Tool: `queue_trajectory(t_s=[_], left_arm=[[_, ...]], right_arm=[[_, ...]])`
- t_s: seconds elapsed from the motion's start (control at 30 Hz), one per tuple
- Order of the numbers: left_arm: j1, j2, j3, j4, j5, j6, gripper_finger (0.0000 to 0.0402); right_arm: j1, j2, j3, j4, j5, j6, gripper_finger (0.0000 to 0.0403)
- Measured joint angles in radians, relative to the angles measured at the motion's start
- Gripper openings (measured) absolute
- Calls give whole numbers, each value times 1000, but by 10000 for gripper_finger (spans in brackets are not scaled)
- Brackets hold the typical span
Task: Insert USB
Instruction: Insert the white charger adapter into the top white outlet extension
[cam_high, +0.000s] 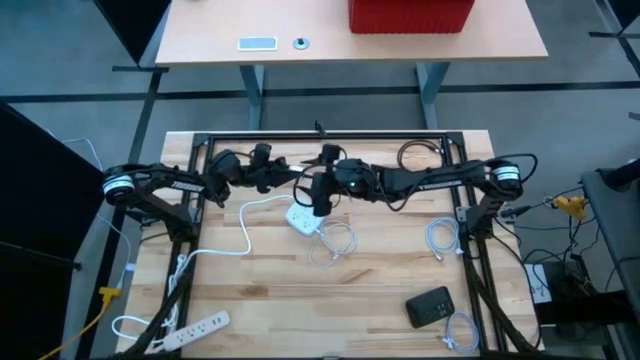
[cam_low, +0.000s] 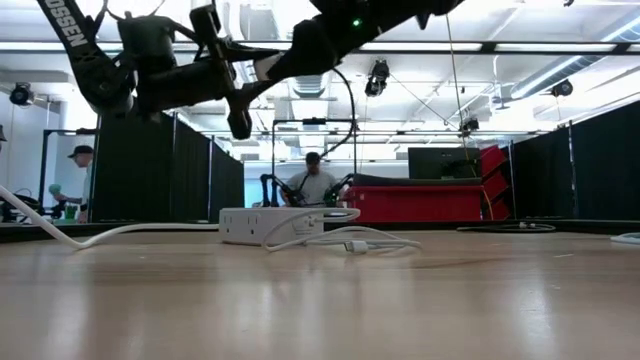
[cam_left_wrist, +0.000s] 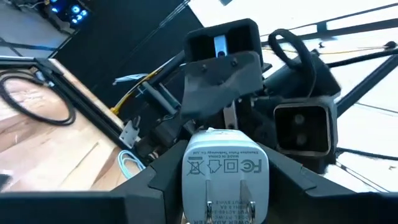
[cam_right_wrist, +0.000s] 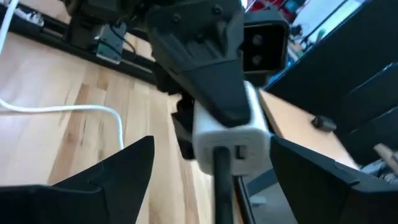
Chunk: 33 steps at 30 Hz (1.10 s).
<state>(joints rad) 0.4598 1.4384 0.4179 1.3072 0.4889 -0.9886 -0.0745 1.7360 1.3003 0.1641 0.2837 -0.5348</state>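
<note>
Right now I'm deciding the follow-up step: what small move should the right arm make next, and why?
Probably move the right gripper in and close it on the charger: its fingers stand open, the black cable looks seated in the white charger, which the left gripper holds.

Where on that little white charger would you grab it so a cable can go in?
Hedged advice: grip the charger across two opposite flat sides, coming in from the prong end, as the left gripper does. Those sides are parallel, so the fingers sit flat against them. The far face, where the black cable sits in its port, then stays uncovered.
</note>
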Motion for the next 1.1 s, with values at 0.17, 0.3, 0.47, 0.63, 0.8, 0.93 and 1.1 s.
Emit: queue_trajectory(t_s=[0.17, 0.3, 0.47, 0.63, 0.8, 0.93, 1.1], left_arm=[[-22, 0, -4, 19, 20, -1, 145], [-31, 0, -7, 55, 25, 0, 145], [-33, 0, -8, 97, 44, 2, 145], [-33, 0, -9, 101, 44, 2, 145], [-34, 0, -9, 99, 43, 11, 145], [-34, -1, -19, 99, 46, 44, 145], [-34, -1, -27, 86, 63, 59, 145]], right_arm=[[0, 10, 0, 85, 2, -41, 280], [-1, 10, 0, 114, -55, -88, 253], [0, 15, 0, 121, -60, -132, 215], [3, 15, -1, 140, -58, -139, 160], [8, 15, -2, 145, -56, -149, 142], [18, 16, -2, 139, -56, -161, 142], [24, 5, -2, 83, -63, -114, 142]])
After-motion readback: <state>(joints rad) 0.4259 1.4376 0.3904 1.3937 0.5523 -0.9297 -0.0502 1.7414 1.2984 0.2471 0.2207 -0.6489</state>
